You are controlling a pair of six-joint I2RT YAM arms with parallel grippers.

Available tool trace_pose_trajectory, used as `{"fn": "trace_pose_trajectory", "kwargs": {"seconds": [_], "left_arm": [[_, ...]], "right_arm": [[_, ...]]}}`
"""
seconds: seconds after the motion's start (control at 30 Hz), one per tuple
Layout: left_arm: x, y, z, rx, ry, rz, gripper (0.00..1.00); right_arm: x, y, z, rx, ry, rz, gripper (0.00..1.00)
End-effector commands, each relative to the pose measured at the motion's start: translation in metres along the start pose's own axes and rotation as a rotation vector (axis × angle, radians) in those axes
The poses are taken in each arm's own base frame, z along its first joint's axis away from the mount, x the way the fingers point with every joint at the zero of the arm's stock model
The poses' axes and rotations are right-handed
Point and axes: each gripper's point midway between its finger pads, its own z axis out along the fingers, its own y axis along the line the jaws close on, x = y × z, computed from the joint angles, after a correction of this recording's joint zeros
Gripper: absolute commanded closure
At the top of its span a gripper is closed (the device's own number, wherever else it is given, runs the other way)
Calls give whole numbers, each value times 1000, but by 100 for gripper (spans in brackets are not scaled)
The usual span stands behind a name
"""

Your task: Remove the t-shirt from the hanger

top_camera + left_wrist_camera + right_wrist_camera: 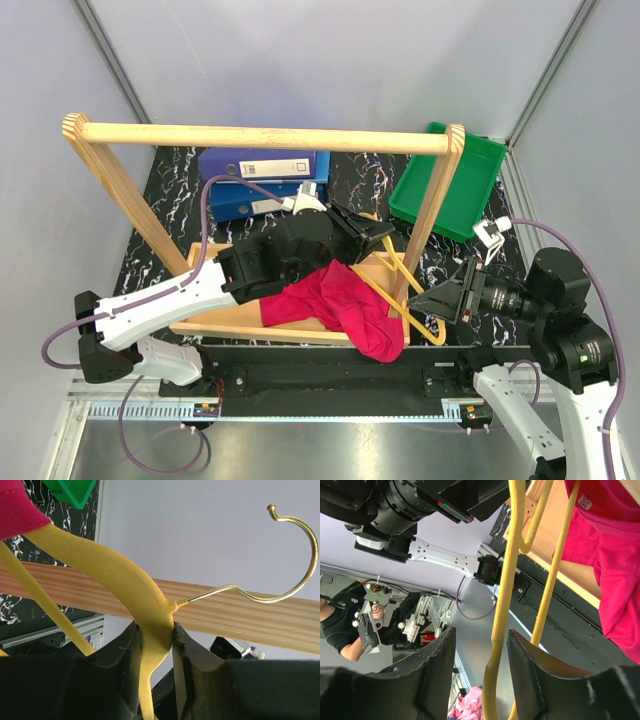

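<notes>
The magenta t-shirt [340, 305] lies bunched over the wooden tray's front edge, still on one arm of the yellow hanger [405, 290]. My left gripper [383, 236] is shut on the hanger [150, 610] at its neck, just below the brass hook [300, 555]. A bit of shirt [15, 505] covers the hanger's far arm there. My right gripper [415, 298] is open, its jaws on either side of a bare yellow hanger bar [500, 630] without clamping it. The shirt [615, 555] and its white label [583, 501] show at the upper right of the right wrist view.
A thick wooden rail frame [260, 135] spans the scene above the tray [225, 318]. Blue binders [260, 180] lie at the back. A green bin [450, 180] stands at the back right. A black bar [300, 355] runs along the near edge.
</notes>
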Motion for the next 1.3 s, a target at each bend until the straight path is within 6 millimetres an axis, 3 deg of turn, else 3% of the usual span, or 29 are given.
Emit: {"fn": "trace_pose_trajectory", "kwargs": {"seconds": [0.0,0.3,0.4,0.63,0.67,0.83,0.9,1.03,1.13,1.27], "left_arm": [[-6,-40,-5,110,-45,-43,100],[-9,-38,-10,116,-57,-24,100],[-11,-38,-15,129,-60,13,100],[-19,-23,-35,192,-62,51,66],[-23,-26,-42,211,-69,57,55],[-29,-22,-66,222,-65,181,37],[-33,-25,-81,252,-63,239,35],[-42,-5,-97,212,-78,361,33],[-54,16,-105,145,-105,444,31],[-66,23,-108,103,-138,593,30]], "right_arm": [[0,4,4,-44,43,-14,53],[-1,11,4,-64,56,36,100],[-3,18,1,-78,47,31,100],[-13,28,-3,-62,16,-1,100],[-14,29,-3,-56,16,2,100],[-18,30,-4,-22,42,3,100],[-17,31,-7,-8,49,-14,100],[-16,29,-7,9,74,-19,100],[-15,27,-6,16,91,-23,100],[-16,27,-5,15,105,-36,100]]}}
